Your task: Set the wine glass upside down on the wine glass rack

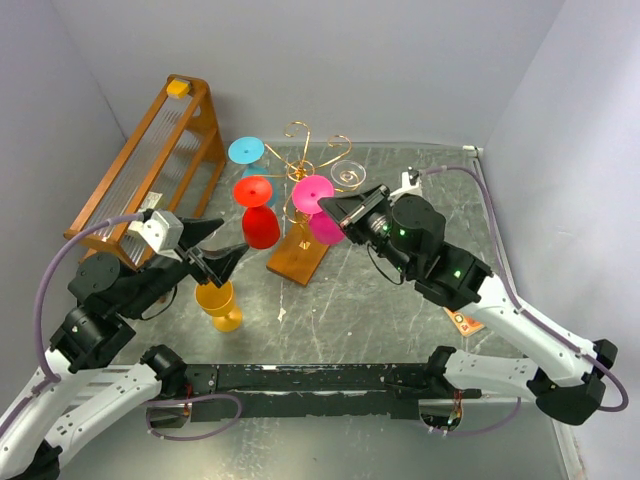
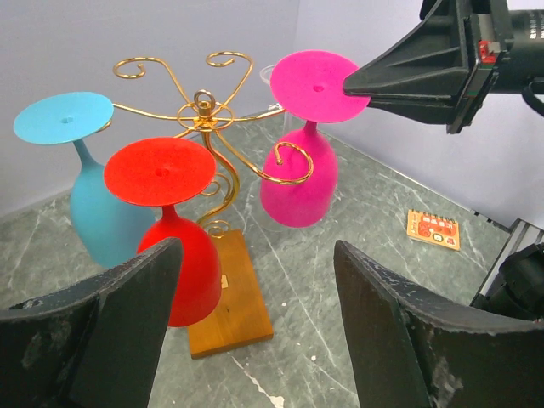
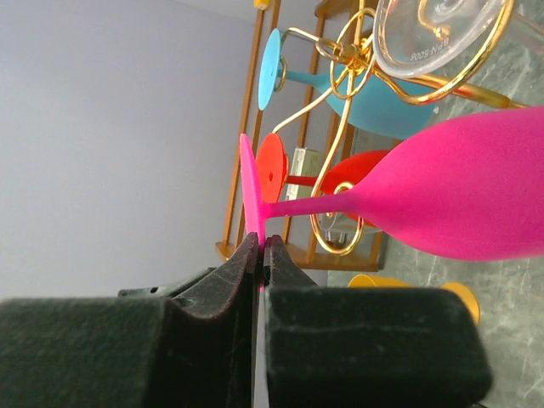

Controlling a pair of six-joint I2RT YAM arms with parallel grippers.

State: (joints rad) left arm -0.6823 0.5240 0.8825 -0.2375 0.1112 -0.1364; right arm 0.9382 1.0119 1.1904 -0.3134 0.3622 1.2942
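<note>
R fingers (image 3: 223, 285) clamped on pink wine glass (image 2: 297, 183) foot, inverted at rack (image 2: 204, 109), L fingers (image 2: 127, 319) apart

The grey marbled tabletop (image 1: 380, 290) carries the wine glass rack (image 1: 299, 257) centrally, a slatted wooden frame (image 1: 150, 165) far-left, a yellow glass (image 1: 219, 303) near-left, and an orange card (image 1: 466, 321) right.

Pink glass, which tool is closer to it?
Right. The right tool pinches the foot of the pink glass; the left tool is open, well apart, beyond the red glass.
</note>
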